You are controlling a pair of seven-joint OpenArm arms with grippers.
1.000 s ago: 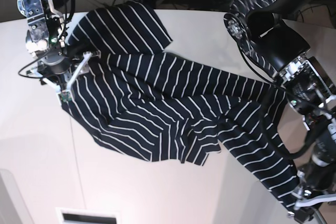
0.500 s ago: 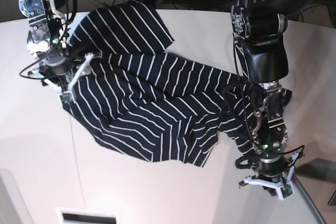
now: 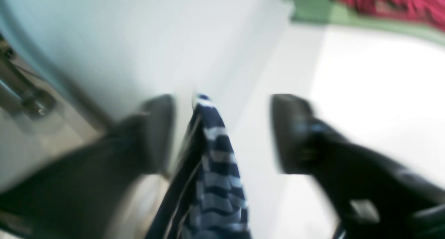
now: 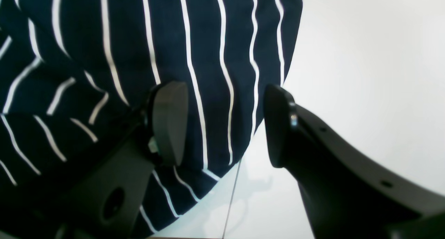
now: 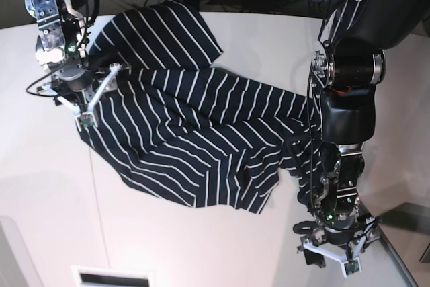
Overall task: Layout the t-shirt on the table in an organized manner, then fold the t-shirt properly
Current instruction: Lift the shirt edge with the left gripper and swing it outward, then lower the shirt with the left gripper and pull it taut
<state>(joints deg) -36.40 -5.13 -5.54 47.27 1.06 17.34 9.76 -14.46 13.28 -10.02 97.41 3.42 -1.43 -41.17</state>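
The t-shirt [image 5: 195,132] lies rumpled across the middle of the table [image 5: 40,186], one sleeve spread toward the upper centre of the base view and its right end bunched under the arm at the right side of the frame; half a second ago that end trailed lower along the arm, and a second ago it stretched in a long band to the lower right corner, so the cloth has drawn back toward the centre; the left claw [image 5: 330,255] sits at the lower right, lower in the frame than before, and its wrist view, blurred, shows the jaws now parted wide with a narrow strip of striped cloth [image 3: 212,169] hanging between them, touching neither pad clearly; the right claw [image 5: 97,95] stays at the upper left over the shirt's edge, jaws standing apart, one pad [image 4: 168,122] above the striped fabric and the other above bare table, grasping nothing that shows.
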